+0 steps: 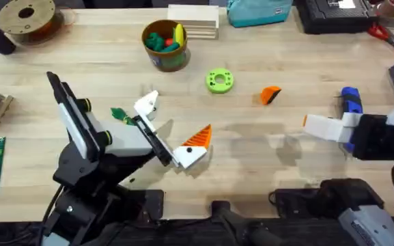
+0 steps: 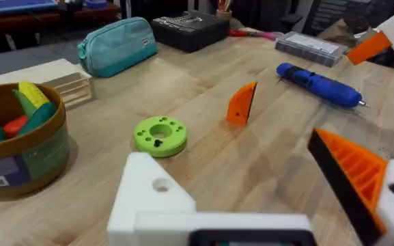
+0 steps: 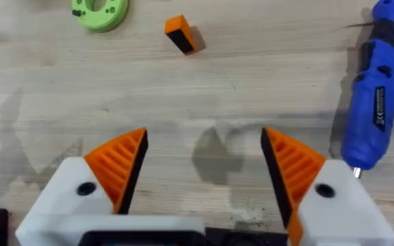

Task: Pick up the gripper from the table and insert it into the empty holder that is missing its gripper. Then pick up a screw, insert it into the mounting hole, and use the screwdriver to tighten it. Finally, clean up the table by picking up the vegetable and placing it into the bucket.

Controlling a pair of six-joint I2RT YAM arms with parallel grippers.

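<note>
Task not yet begun. The gripper (image 1: 270, 95) lies loose on the table (image 1: 251, 164), near the screwdriver (image 1: 350, 102). The left gripper's (image 1: 169, 130) holder (image 2: 149, 198) lacks its tip; the right gripper (image 3: 203, 164) gapes wide, empty. The vegetable (image 1: 120, 115) lies outside the bucket (image 1: 164, 45).

Vegetable (image 1: 119, 115) partly behind left arm; screwdriver (image 1: 350, 102) half-hidden.

Overhead: fixed above arm bases, looks down and forward across table (image 1: 251, 171).
Left wrist: low, close to tabletop, faces obliquely toward far clutter.
Right wrist: near, faces almost straight down.
Shared by all three: green disc (image 1: 219, 80) (image 2: 160, 135) (image 3: 100, 12), orange gripper (image 1: 270, 95) (image 2: 242, 104) (image 3: 181, 33), blue screwdriver (image 1: 350, 102) (image 2: 319, 85) (image 3: 375, 102).
Overhead and left wrist share bucket (image 1: 164, 45) (image 2: 19, 140).
</note>
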